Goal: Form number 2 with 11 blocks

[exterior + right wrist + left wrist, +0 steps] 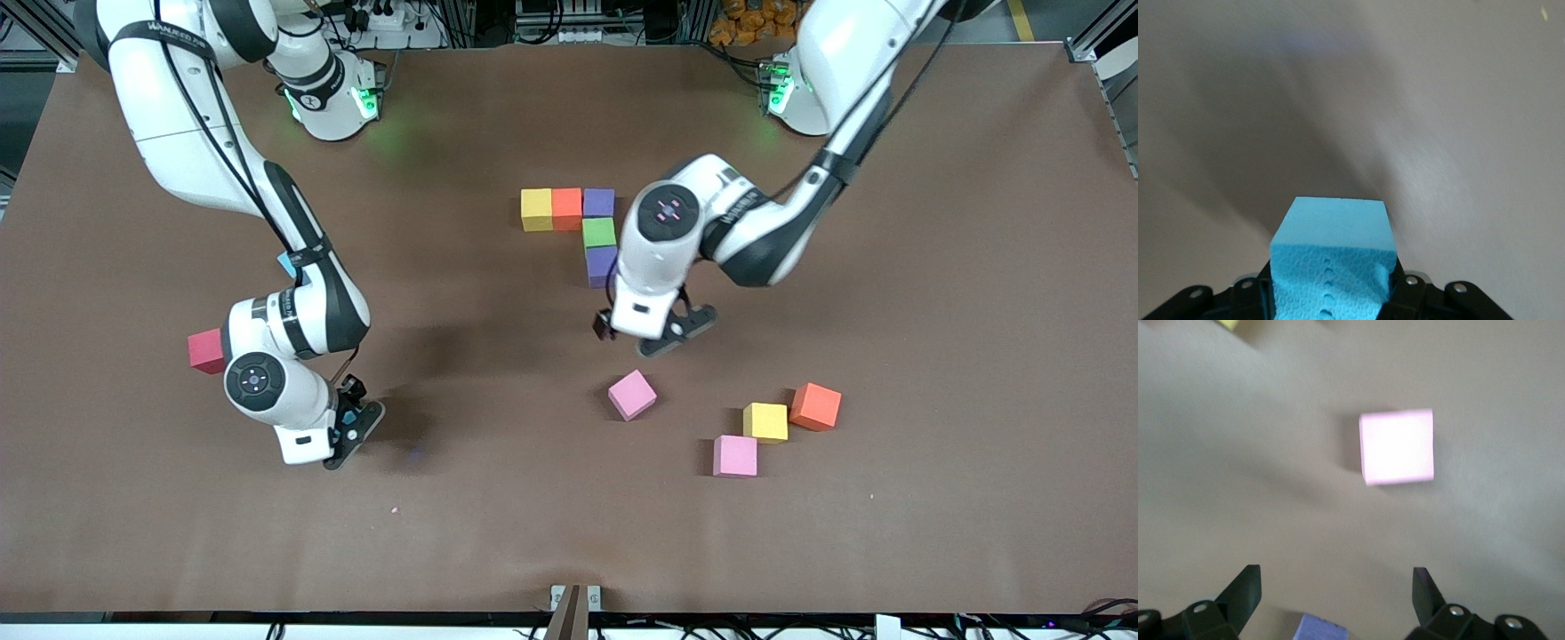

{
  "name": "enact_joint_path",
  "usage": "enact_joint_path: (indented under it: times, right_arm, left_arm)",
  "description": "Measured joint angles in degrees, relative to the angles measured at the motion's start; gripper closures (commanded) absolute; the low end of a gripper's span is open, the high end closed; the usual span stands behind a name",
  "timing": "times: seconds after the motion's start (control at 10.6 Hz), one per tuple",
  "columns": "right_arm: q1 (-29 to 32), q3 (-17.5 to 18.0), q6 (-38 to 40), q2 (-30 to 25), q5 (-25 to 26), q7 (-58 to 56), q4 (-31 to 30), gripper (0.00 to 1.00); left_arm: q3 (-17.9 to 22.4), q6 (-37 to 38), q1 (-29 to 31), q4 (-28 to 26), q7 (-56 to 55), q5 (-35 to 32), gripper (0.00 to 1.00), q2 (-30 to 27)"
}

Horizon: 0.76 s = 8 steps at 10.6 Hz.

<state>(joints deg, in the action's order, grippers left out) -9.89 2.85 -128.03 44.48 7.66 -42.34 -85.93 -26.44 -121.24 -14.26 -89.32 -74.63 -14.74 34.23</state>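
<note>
At the right arm's end of the surface point(133, 533) a red block point(206, 350) lies loose, partly hidden by the right arm. The right claw point(354, 425) hangs low over bare surface, its fingers clamped on a light blue block point(1331, 257) (only a sliver of it shows in the front view). Near the middle, the number 2 point(582, 227) is nearly half built: a row of yellow, orange and purple, with green and a second purple running toward the front camera, five cubes placed. The left claw point(653, 342) hovers just beside that last purple cube, fingers spread wide and empty, over a loose pink block point(632, 395). Yellow, orange and another pink wait toward the left arm's end, so six are left to place.
</note>
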Motion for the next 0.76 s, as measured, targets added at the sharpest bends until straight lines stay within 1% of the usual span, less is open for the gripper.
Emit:
enact_joint_path:
  times: [0.19, 0.28, 0.47, 0.57, 0.66, 0.76]
  right_arm:
    - [-1.2, 3.2, -0.2, -0.3, 0.0, -3.3, 0.2, 0.8]
    - [-1.7, 5.5, -0.2, -0.7, 0.0, -4.2, 0.4, 0.8]
    - [-2.2, 11.4, 0.3, -1.4, 0.0, -4.6, 0.6, 0.8]
    - [-2.4, 14.4, 1.5, -1.5, 0.3, -5.0, 0.6, 0.81]
    - [-3.5, 16.9, 3.7, -1.7, 1.2, -5.4, 0.6, 0.83]
    - [-5.8, 18.0, 6.5, -2.3, 2.3, -5.4, 0.6, 0.83]
  left_arm:
    - [0.9, 1.7, 0.5, 6.4, 4.1, 1.0, 0.0, 4.1]
    - [2.1, 1.8, 0.2, 9.0, 6.3, 1.0, 0.0, 6.7]
    - [3.2, 1.7, -0.2, 14.1, 8.8, 1.0, 0.0, 11.9]
    - [4.0, 1.6, -1.0, 16.6, 9.2, 1.0, 0.0, 13.9]
    - [5.7, 1.4, -2.8, 18.7, 9.3, 1.0, 0.0, 15.6]
    - [7.5, 0.9, -4.7, 20.1, 9.3, 1.0, 0.0, 16.7]
